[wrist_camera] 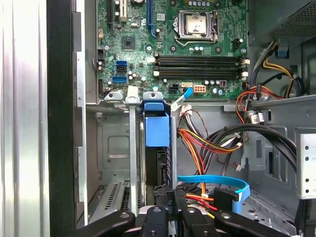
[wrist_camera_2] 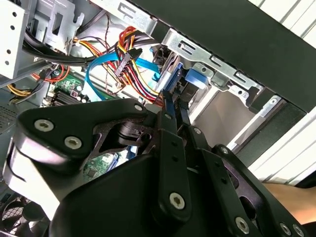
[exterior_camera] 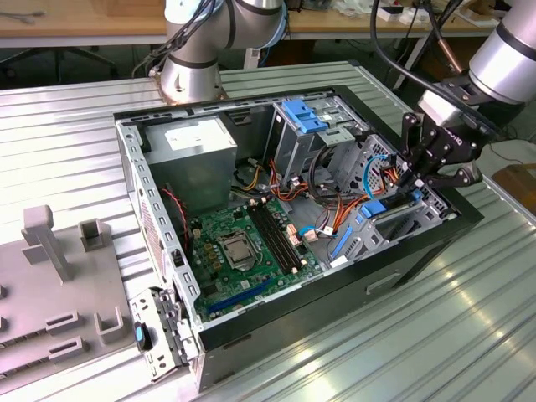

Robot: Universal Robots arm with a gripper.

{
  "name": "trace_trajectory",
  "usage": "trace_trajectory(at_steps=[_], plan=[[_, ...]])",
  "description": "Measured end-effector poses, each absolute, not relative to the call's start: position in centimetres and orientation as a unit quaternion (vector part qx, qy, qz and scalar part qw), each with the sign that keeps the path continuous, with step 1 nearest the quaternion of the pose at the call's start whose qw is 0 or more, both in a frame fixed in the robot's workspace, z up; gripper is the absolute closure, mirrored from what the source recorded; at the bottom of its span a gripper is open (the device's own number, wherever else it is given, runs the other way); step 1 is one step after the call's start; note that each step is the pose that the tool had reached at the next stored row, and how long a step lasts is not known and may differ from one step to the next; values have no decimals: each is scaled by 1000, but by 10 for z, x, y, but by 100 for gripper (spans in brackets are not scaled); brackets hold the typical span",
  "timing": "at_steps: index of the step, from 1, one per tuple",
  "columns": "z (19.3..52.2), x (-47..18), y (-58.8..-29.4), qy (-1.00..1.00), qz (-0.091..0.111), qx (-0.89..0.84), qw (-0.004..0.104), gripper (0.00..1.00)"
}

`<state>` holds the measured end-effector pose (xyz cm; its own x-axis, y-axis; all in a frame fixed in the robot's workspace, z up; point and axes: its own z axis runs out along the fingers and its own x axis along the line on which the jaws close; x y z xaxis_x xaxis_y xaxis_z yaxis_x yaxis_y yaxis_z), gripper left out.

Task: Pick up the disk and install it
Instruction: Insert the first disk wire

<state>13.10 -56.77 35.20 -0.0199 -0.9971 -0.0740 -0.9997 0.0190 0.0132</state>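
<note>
The disk (wrist_camera: 157, 129) stands on edge in the metal drive cage (wrist_camera: 112, 148) at the front corner of the open computer case (exterior_camera: 402, 264), its bright blue carrier facing up. My gripper (wrist_camera: 173, 196) is shut on the disk's near end, black fingers (wrist_camera_2: 170, 148) pressed close together around the thin edge. In the second wrist view the blue carrier (wrist_camera_2: 191, 78) shows just past the gripper (wrist_camera_2: 174, 111). In the exterior view my gripper (exterior_camera: 412, 186) hangs over the case's right end with the disk (exterior_camera: 373, 209) below it.
Bundles of red, orange and yellow wires (wrist_camera: 207, 140) and a blue flat cable (wrist_camera: 212, 181) lie right beside the cage. The green motherboard (exterior_camera: 243, 243), a grey power supply (exterior_camera: 197, 146) and a lighter-blue bracket (exterior_camera: 303, 115) are in the case. A grey fixture (exterior_camera: 50, 276) sits at the exterior view's left.
</note>
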Motion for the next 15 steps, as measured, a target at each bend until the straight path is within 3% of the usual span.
trace_trajectory(at_steps=[6, 15], plan=[[345, 131, -571, 726, 38, -686, 29, 83], [347, 131, -571, 724, 38, -688, 29, 83]])
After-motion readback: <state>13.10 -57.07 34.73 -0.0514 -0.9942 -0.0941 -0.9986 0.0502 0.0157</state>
